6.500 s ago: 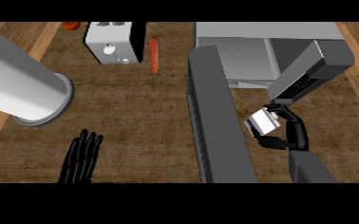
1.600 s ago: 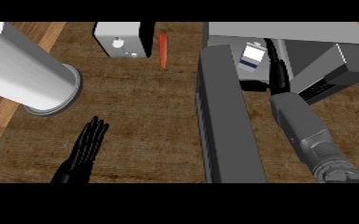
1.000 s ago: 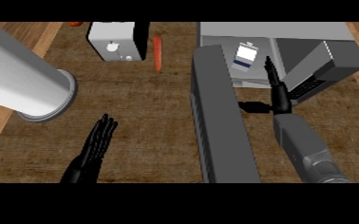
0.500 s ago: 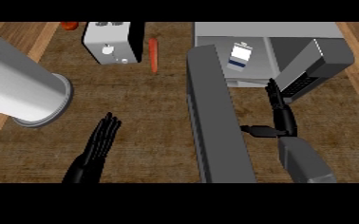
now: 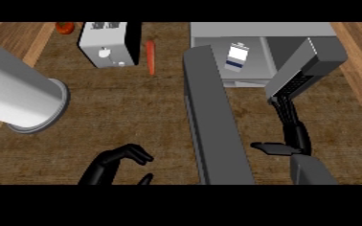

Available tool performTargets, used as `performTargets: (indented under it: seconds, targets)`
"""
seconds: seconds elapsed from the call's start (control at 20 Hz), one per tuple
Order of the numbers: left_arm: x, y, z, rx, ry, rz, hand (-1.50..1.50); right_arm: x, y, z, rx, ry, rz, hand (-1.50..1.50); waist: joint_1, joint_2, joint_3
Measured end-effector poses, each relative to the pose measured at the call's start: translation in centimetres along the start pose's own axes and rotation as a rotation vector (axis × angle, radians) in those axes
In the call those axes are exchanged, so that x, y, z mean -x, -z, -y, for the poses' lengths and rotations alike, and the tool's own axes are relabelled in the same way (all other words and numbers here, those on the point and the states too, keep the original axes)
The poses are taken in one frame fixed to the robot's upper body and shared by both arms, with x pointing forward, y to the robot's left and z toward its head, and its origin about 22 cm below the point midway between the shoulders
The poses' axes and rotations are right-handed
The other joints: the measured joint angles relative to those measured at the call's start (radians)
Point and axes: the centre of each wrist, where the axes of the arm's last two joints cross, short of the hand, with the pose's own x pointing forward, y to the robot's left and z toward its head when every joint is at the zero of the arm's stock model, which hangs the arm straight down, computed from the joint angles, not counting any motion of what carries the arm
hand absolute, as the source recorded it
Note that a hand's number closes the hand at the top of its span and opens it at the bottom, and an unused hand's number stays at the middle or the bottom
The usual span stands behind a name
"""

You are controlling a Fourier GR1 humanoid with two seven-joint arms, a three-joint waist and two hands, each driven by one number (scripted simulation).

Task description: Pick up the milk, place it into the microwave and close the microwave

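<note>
The milk carton, white with a dark blue band, stands inside the open microwave at the upper right. The microwave's grey door swings out toward me and runs down the middle of the view. My right hand is to the right of the door, below the microwave's opening, with its fingers straight and its thumb out to the left, holding nothing. My left hand is low on the counter at the lower left, its fingers curled and empty.
A large grey cylinder stands at the left edge. A white and black toaster stands at the upper left, with an orange carrot beside it and a small red object at the top left.
My right hand let go of the milk inside the microwave and drew back toward me. My left hand's fingers curled from straight.
</note>
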Motion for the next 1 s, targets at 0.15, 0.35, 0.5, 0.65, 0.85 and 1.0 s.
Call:
performTargets:
  seconds: [0.15, 0.35, 0.5, 0.65, 0.85, 1.0]
  targets:
    - [0.7, 0.4, -0.3, 0.043, 0.052, -0.036, 1.5, -0.3, -0.2, 0.5, -0.001, 0.012, 0.02, -1.5, -0.011, -0.002, -0.001]
    - [2.0, 0.8, 0.5, 0.144, 0.128, -0.071, 1.5, -0.9, -0.9, 1.6, 0.002, 0.016, 0.043, -1.5, -0.017, -0.002, -0.001]
    - [2.3, 1.4, 1.7, 0.226, 0.176, -0.096, 1.5, -1.5, -2.0, 2.9, 0.001, 0.013, 0.053, -1.5, -0.023, -0.004, -0.002]
    - [3.1, 2.5, 2.7, 0.289, 0.188, -0.119, 1.5, -2.6, -2.6, 4.1, -0.003, 0.014, 0.079, -1.5, -0.028, -0.003, -0.002]
    - [4.0, 3.5, 5.7, 0.347, 0.178, -0.123, 1.5, -4.6, -3.9, 5.9, -0.001, 0.021, 0.11, -1.5, -0.027, -0.003, -0.002]
    - [4.4, 4.8, 7.9, 0.381, 0.179, -0.113, 1.5, -6.3, -4.5, 6.6, -0.006, 0.042, 0.129, -1.5, -0.025, -0.001, -0.002]
